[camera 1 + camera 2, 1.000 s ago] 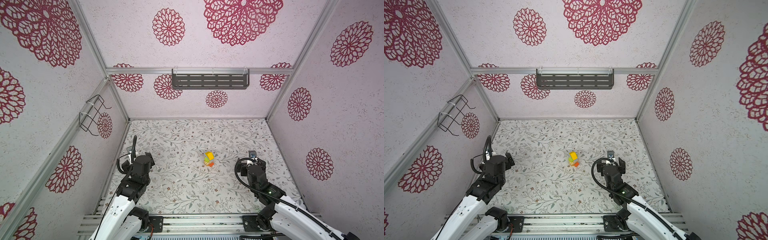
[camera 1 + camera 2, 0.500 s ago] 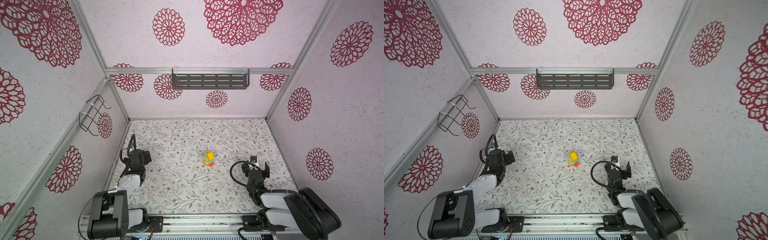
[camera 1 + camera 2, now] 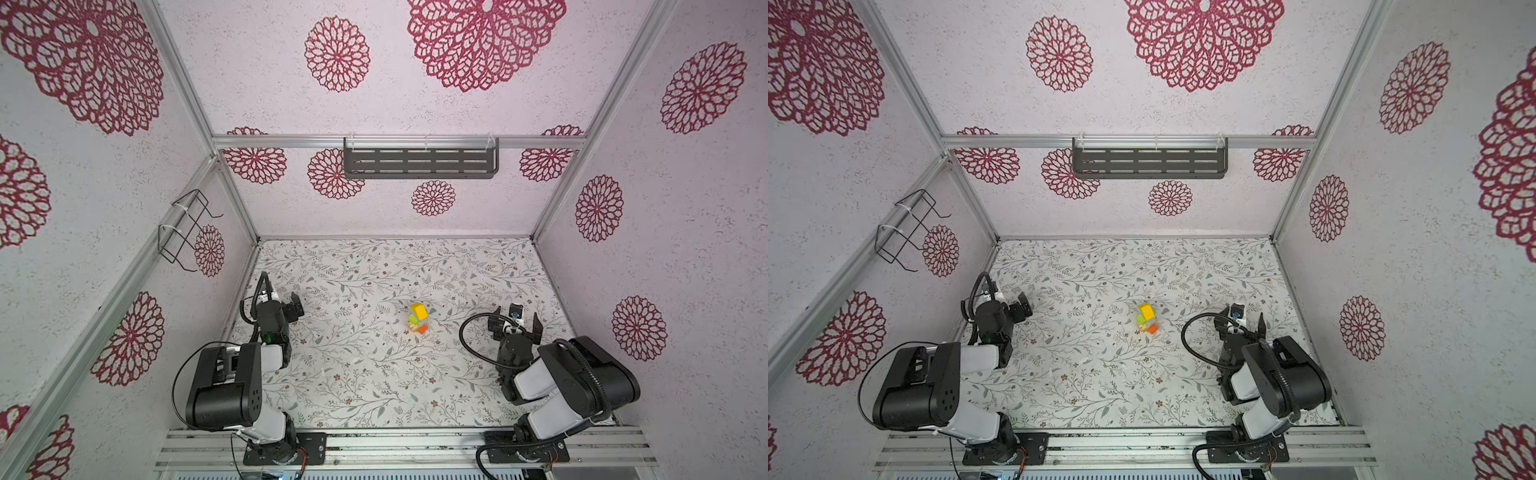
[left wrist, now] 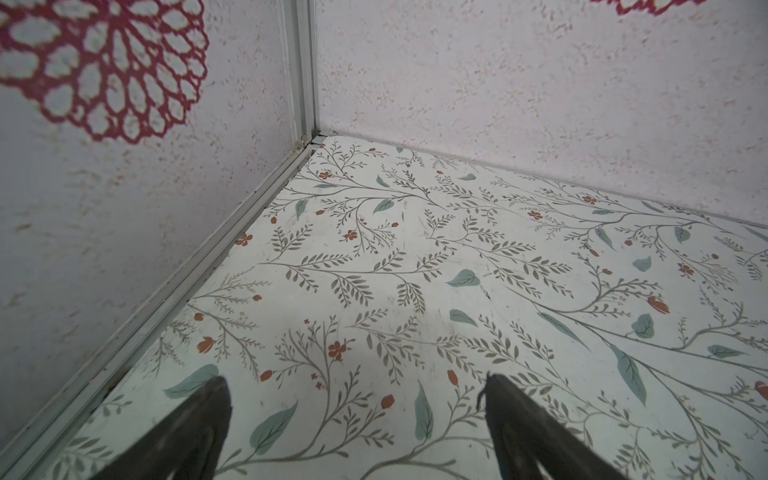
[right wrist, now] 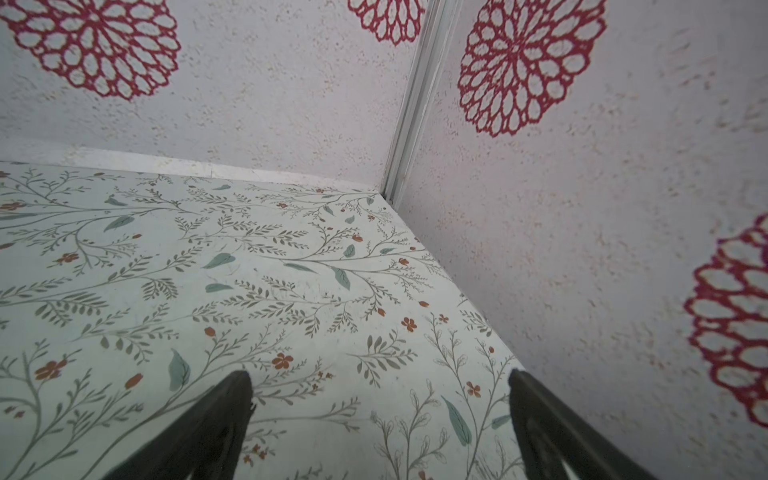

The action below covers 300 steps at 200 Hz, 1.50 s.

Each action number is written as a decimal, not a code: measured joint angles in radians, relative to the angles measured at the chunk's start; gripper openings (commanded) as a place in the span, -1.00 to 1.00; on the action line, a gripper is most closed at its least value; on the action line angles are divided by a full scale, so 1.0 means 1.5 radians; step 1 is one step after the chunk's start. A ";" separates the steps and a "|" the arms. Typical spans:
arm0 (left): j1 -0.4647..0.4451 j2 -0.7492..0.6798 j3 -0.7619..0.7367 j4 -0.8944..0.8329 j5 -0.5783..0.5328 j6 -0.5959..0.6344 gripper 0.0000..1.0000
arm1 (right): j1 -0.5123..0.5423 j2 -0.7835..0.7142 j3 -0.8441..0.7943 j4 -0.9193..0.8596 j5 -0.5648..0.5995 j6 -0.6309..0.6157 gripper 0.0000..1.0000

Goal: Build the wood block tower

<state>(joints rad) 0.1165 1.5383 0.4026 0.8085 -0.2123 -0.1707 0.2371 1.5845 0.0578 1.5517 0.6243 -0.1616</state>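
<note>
At the left of both top views, a black wire rack (image 3: pixel 185 230) hangs on the side wall, above my folded left arm. My left gripper (image 3: pixel 282 300) sits at the lower left of the leaf-and-flower patterned white tabletop (image 3: pixel 353 374), close to the left wall, with its jaws spread wide and nothing between them. In the left wrist view the two dark fingertips (image 4: pixel 208 399) rise from the bottom edge, well apart. Only bare patterned surface lies between them, and the cell's corner post stands at the upper middle of the frame.

The small stack of painted wood blocks, the wood block tower (image 3: pixel 417 318), stands upright just right of the middle of the tabletop in both top views (image 3: pixel 1147 318). It is well apart from both grippers and touched by neither. A yellow block (image 3: pixel 419 311) caps it, a green block (image 3: pixel 413 319) shows beneath, and an orange-red block (image 3: pixel 423 329) sticks out at the base beside a tan piece. The lower layers are too small to tell apart. Above it, on the back wall, hangs a dark slotted metal shelf (image 3: pixel 419 163).

At the right, my right gripper (image 3: pixel 515 322) is also wide open and empty, near the right wall. The right wrist view shows its fingertips (image 5: pixel 237 395) parted over bare tabletop.
</note>
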 measured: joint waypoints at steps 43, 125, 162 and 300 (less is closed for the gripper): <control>-0.006 0.001 0.002 0.028 -0.009 0.007 0.95 | -0.043 0.016 0.017 -0.021 -0.081 0.030 0.98; -0.002 0.001 0.010 0.027 0.004 0.007 0.95 | -0.126 -0.019 0.126 -0.231 -0.216 0.103 0.98; -0.002 0.001 0.010 0.027 0.005 0.007 0.95 | -0.121 -0.019 0.124 -0.235 -0.220 0.103 0.98; -0.002 0.001 0.010 0.027 0.009 0.009 0.95 | -0.121 -0.019 0.124 -0.237 -0.225 0.104 0.98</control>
<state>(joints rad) 0.1139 1.5398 0.4171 0.8490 -0.1989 -0.1570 0.0563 1.5566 0.2432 1.1957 0.2871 -0.0063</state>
